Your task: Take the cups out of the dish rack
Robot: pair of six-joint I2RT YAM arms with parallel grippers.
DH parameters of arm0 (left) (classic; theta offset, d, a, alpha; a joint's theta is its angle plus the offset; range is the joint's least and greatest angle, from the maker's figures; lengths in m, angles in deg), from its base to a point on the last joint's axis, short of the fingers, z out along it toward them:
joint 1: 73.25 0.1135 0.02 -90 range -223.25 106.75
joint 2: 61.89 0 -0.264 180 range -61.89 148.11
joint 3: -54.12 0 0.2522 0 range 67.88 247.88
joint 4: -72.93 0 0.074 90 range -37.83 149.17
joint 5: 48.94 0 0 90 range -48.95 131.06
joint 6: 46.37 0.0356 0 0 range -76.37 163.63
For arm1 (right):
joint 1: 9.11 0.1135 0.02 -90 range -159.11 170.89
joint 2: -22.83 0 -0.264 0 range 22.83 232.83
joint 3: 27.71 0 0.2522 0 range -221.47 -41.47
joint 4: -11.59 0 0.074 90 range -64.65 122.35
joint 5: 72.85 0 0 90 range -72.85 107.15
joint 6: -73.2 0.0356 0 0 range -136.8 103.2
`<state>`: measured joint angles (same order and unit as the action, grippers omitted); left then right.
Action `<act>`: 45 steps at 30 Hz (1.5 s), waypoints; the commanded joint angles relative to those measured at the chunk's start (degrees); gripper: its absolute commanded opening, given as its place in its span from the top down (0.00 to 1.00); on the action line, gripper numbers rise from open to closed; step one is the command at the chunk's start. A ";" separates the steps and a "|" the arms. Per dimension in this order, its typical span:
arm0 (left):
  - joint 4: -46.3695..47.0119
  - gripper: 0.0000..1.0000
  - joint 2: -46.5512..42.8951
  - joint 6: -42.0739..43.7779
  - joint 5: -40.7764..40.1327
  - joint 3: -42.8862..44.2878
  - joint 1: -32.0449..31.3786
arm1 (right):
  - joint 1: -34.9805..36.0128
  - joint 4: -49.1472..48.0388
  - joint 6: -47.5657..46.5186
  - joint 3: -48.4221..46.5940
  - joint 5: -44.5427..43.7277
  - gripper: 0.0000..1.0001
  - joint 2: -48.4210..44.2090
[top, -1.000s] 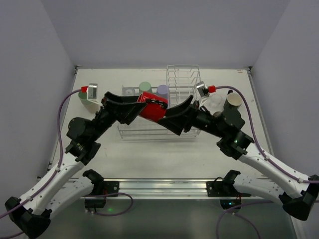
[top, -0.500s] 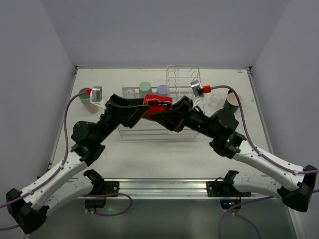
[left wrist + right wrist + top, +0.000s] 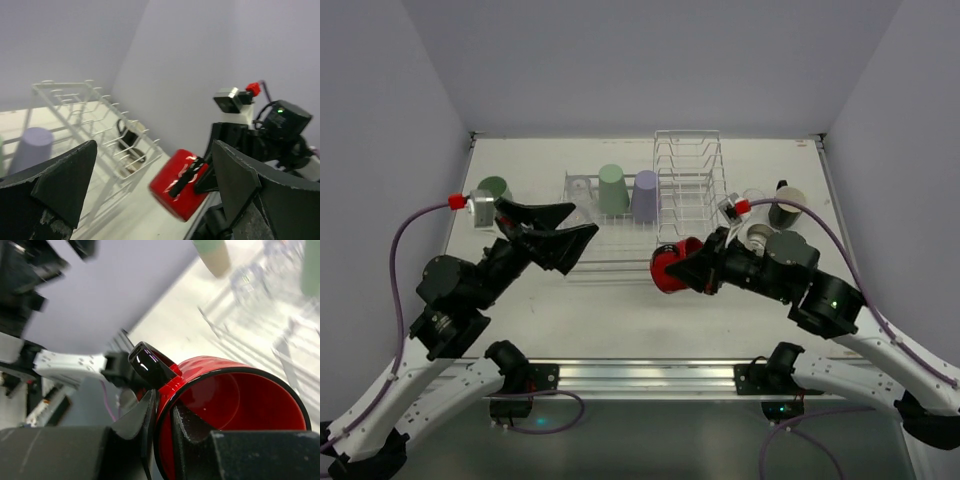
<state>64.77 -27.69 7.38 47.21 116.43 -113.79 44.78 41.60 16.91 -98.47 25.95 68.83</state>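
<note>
The right gripper [image 3: 164,416] is clamped on the rim of the red mug [image 3: 669,268]: one finger lies inside the mouth, the other presses the outer wall beside the glossy black handle [image 3: 148,361]. The mug is tilted on its side with its mouth toward that wrist, out of the rack [image 3: 688,160] and just in front of the rack's right part. It is held well above the table.

The left gripper [image 3: 582,220] has its jaws wide apart with nothing between them. It hangs over the near left part of the rack's low basket, pointing toward the mug and well apart from it.

Inside the basket, along its far side, a green tumbler [image 3: 612,188] and a lavender tumbler [image 3: 645,195] stand upside down side by side, with a clear glass [image 3: 580,185] to their left. The tall divider section sits at the rack's right end. Left of the rack stands a dark green cup [image 3: 496,187]. Right of the rack are a black mug [image 3: 786,206] and another clear glass [image 3: 752,199].
</note>
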 commanded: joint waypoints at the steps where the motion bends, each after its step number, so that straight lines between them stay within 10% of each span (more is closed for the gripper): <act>1: -18.33 0.00 -3.34 11.18 -8.68 1.46 0.02 | 0.08 18.31 -3.48 -4.62 -6.23 1.00 -5.21; 15: -28.99 0.00 -17.58 17.61 -19.16 -9.78 0.02 | -4.57 39.56 5.75 1.53 -38.93 1.00 -9.89; 34: -29.69 0.00 -19.16 18.58 -14.59 -11.38 0.28 | -55.88 5.56 -1.45 12.87 -26.82 1.00 9.80; 45: -29.95 0.00 -20.05 18.85 -15.03 -11.29 0.37 | -62.85 -1.49 -2.16 10.50 -23.21 1.00 30.53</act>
<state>34.68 -47.80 24.80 32.06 105.37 -113.77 -17.47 46.63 15.47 -85.07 2.38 97.28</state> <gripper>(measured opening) 0.997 0.159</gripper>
